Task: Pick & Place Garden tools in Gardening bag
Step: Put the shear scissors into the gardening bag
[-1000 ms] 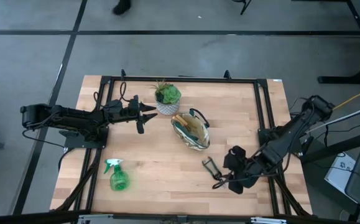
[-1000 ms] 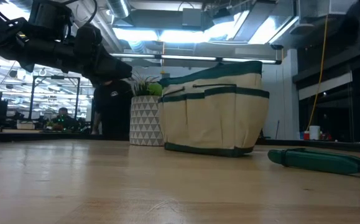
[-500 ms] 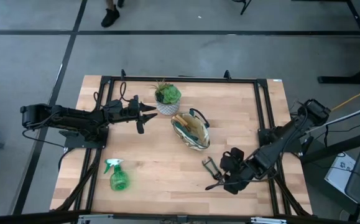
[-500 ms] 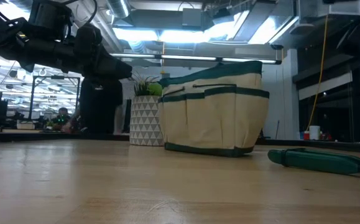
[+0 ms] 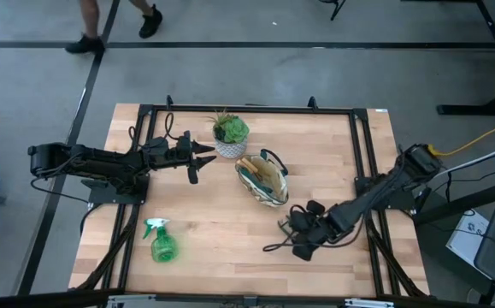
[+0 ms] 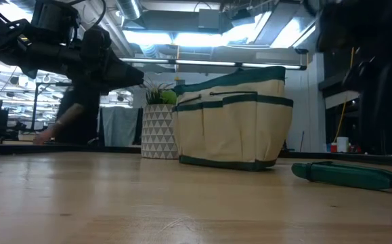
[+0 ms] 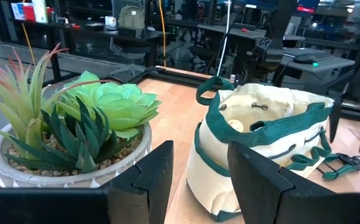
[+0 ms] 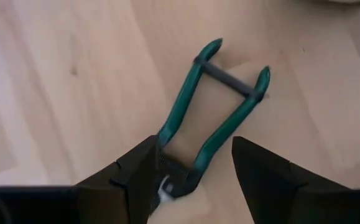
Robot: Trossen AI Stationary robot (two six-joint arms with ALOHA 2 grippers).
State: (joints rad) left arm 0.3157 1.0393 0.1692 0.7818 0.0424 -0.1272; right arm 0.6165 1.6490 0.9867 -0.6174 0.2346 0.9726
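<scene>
Wooden tabletop [image 5: 204,214]: I see the bag [image 5: 262,179] mid-table beside the plant [image 5: 229,135], spray bottle [image 5: 162,242] near the front-left. My right tool [image 8: 192,171] hangs open over the green-handled pruner [image 8: 214,118]; my left tool [image 7: 198,177], fingers parted and empty, waits by the plant.

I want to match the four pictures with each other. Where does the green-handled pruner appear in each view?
High view: pruner right of centre, under the right gripper.
Low view: lying flat at the right edge.
Left wrist view: small, far right.
Right wrist view: centre, between open fingers.
Shared landmark: the gardening bag, beside the pruner.
</scene>
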